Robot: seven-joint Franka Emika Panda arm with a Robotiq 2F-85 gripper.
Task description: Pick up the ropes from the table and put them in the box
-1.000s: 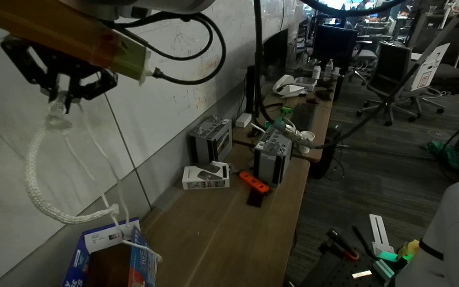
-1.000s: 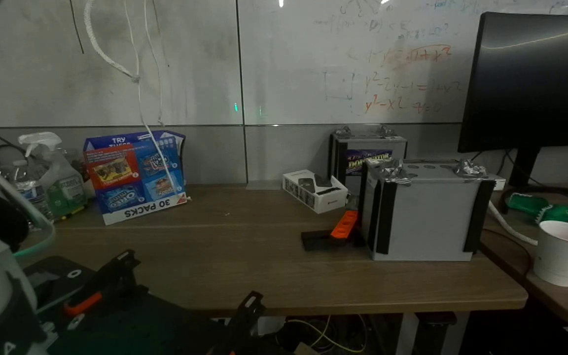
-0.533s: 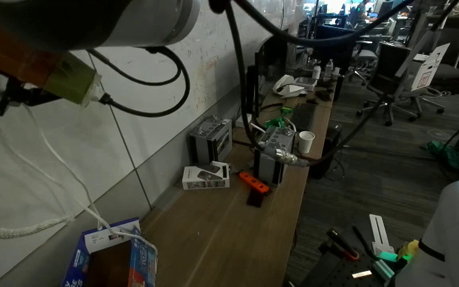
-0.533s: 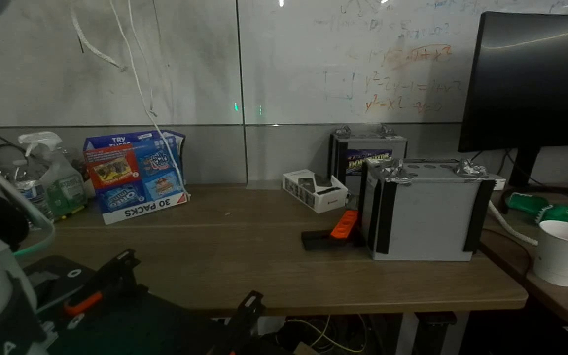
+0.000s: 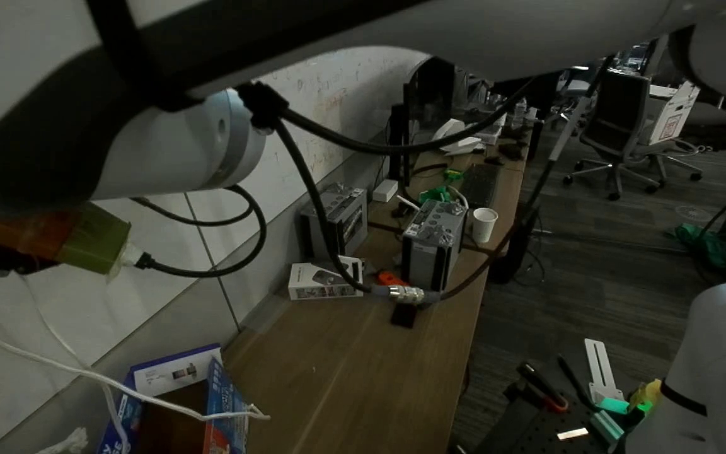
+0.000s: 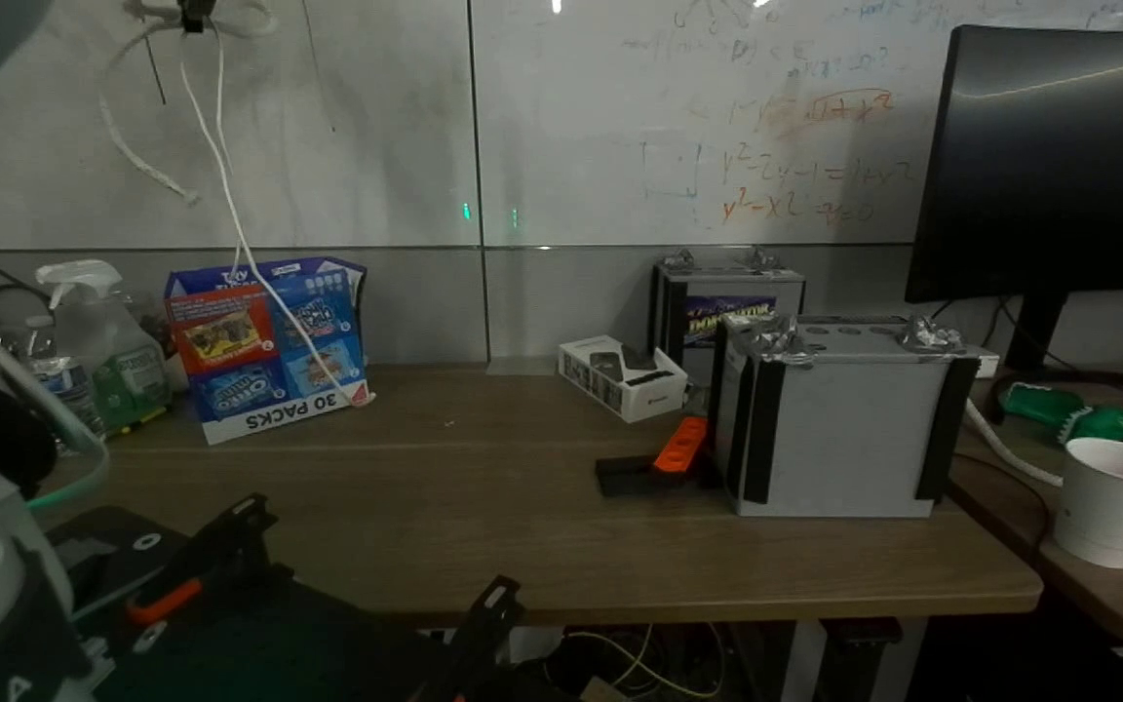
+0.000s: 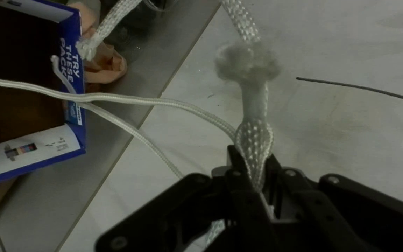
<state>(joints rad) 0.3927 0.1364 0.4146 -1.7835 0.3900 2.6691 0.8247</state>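
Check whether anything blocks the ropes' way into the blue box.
Nothing separate shows between the held ropes and the open blue box. Its own printed wall may catch, though: one cord crosses it, tip outside.

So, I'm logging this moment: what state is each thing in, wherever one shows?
Ropes: held, loose ends hanging
Gripper: shut on them
Box: standing, open-topped
Spray bottle: upright
White cup: upright, unlidded
White carton: open or closed, can't tell
Monitor: screen dark
Whiteboard: written on

the whiteboard (image 6: 561,127) is scribbled, the floor (image 5: 596,284) dark grey.
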